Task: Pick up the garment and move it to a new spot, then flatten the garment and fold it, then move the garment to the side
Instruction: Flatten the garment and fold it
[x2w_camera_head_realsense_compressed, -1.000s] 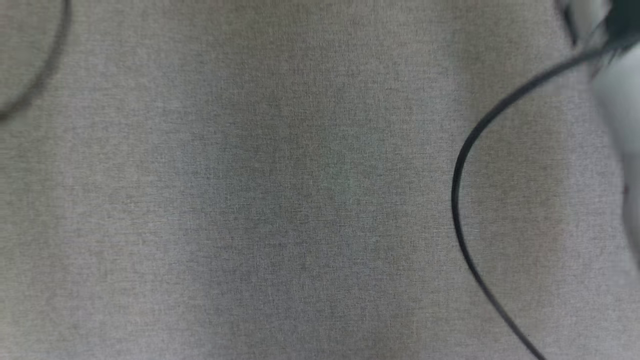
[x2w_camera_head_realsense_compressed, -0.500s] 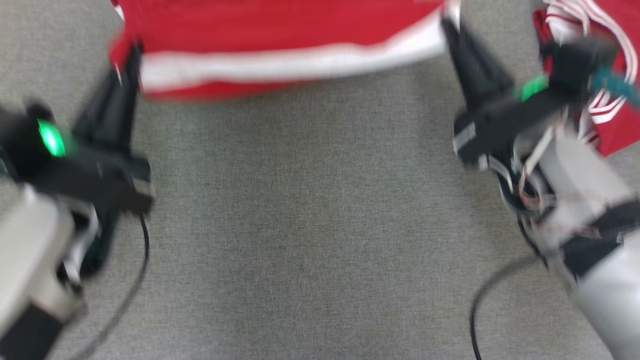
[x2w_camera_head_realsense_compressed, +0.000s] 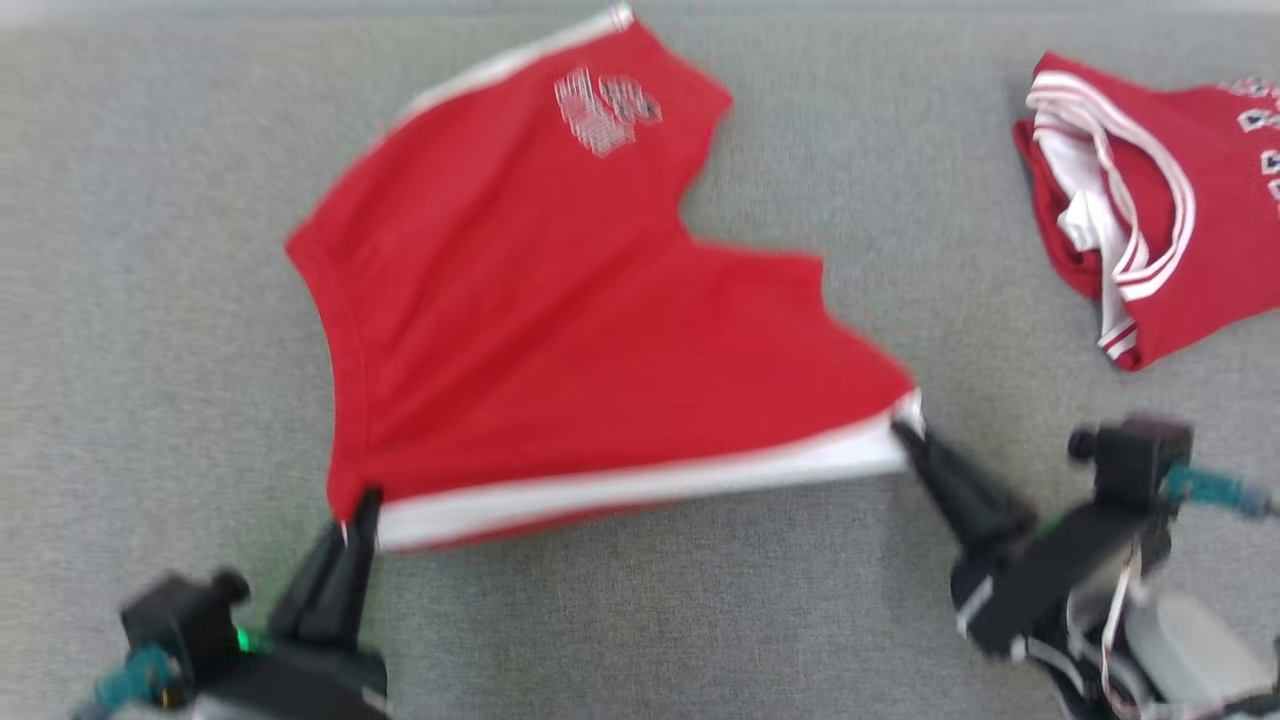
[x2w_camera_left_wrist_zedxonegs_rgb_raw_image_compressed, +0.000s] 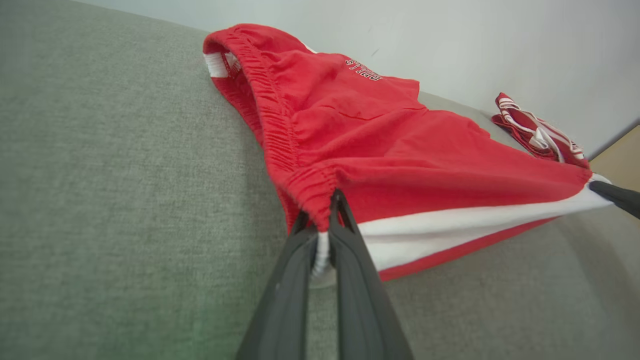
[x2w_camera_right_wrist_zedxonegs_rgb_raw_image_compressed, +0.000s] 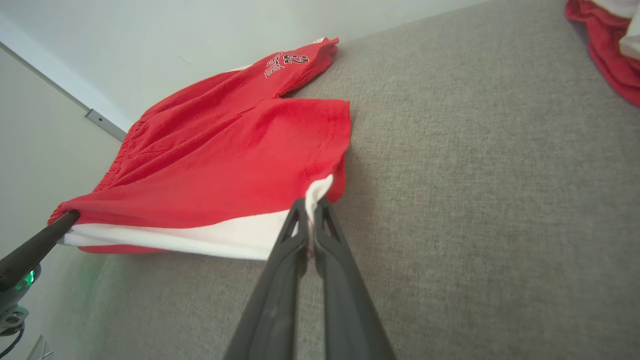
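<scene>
Red cotton shorts with a white side stripe (x2w_camera_head_realsense_compressed: 560, 330), lying on the grey woven surface (x2w_camera_head_realsense_compressed: 700, 620), near edge lifted taut between my two grippers. Left gripper (x2w_camera_head_realsense_compressed: 362, 505): jaws pinched tight on the elastic waistband corner. Right gripper (x2w_camera_head_realsense_compressed: 905, 438): jaws pinched on the striped leg-hem corner (both wrist views confirm). A crumpled red-and-white jersey (x2w_camera_head_realsense_compressed: 1150, 220) lies well apart, far right.

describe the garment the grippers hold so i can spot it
On the grey fabric surface, near the middle, lie red shorts. Their white-striped edge is stretched between the left gripper and right gripper, unlike the bunched red jersey untouched at the far right.
</scene>
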